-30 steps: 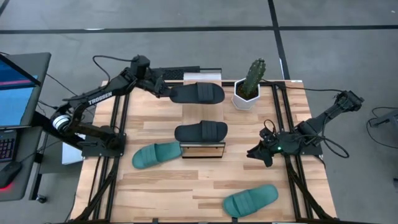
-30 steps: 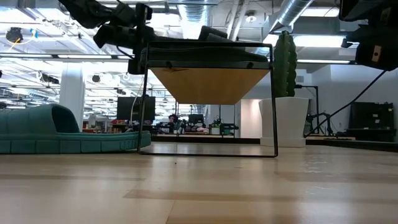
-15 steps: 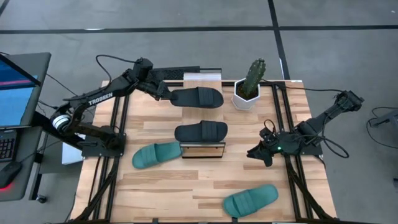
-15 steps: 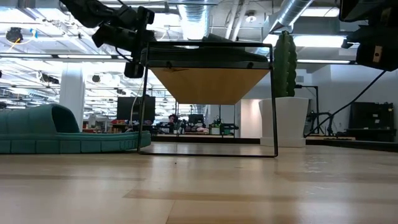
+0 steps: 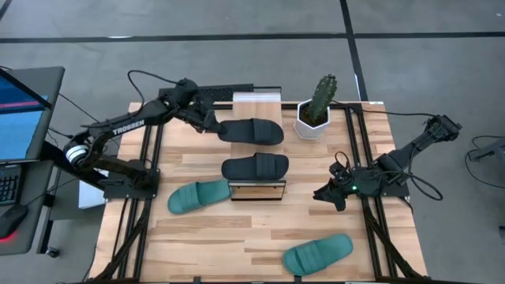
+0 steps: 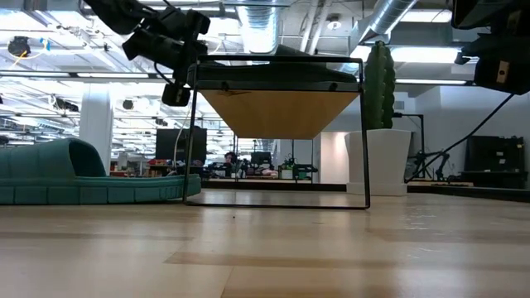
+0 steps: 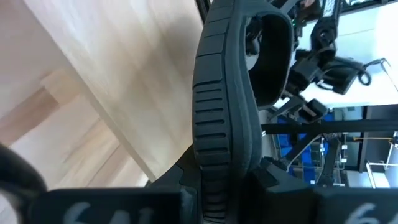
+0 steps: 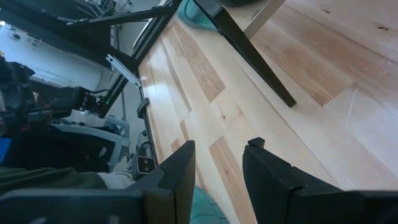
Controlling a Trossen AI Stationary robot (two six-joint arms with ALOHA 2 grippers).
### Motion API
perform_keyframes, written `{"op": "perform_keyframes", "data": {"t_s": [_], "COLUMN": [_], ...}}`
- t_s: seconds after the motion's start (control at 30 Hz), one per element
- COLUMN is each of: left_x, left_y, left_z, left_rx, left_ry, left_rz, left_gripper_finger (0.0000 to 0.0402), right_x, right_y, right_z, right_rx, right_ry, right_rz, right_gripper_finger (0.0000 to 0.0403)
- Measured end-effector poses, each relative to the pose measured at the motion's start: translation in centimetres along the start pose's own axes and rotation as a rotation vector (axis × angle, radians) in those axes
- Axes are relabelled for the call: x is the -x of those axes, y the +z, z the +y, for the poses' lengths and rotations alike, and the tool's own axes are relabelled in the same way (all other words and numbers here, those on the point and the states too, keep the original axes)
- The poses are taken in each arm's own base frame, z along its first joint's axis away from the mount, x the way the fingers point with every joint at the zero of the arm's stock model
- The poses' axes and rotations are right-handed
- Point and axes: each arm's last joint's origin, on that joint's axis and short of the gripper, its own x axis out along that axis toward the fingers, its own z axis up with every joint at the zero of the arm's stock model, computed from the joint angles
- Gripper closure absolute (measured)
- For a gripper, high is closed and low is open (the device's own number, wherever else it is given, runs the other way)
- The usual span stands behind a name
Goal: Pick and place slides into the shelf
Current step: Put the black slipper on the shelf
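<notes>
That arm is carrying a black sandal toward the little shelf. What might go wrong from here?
1. The left end effector grips the carried black rubbery slide only at one end, so it may sag or slip out.
2. Another black slide already lies on the narrow light-wood shelf; the carried one might bump it off.
3. The spiky green cactus in a white pot stands close by and might get knocked.

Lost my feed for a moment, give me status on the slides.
Left gripper shut on black slide, carried in the air. Right gripper open, idle beside shelf. Second black slide on shelf. Potted cactus close by.
</notes>
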Motion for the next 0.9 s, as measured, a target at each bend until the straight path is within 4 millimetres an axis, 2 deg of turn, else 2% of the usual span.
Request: {"op": "perform_keyframes", "data": {"t_s": [0.67,0.9], "left_x": [-1.8,-2.0], "left_y": [-1.6,-2.1], "left_z": [-0.8,-0.6], "left_rx": [0.011,0.01], "left_ry": [0.044,0.096], "left_rz": [0.066,0.068], "left_gripper_finger": [0.0364,0.0284], "right_x": [0.0,0.0], "right_y": [0.0,0.0], "right_z": [0.0,0.0], "right_rx": [0.009,0.009], "right_ry": [0.004,0.004], "right_rz": [0.007,0.008], "right_gripper_finger": [0.0282,0.0282]}}
